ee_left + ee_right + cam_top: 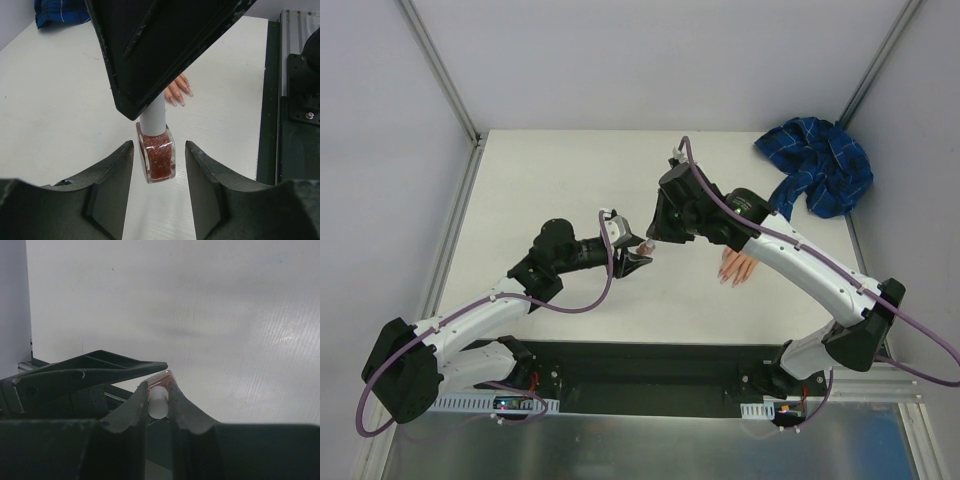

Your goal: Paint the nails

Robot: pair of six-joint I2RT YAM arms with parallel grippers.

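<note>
The right end effector is clamped on the white cap of the single polish bottle, holding it over the table. The left end effector brackets the glass with its jaws apart, not touching. This looks like uncapping, so the left should close on the glass next. One fake hand lies nearby, its nails pointing this way.

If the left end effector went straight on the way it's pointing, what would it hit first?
Likely the red nail polish bottle, held by its white cap in the right end effector, sitting between the open fingers of the left end effector.
</note>
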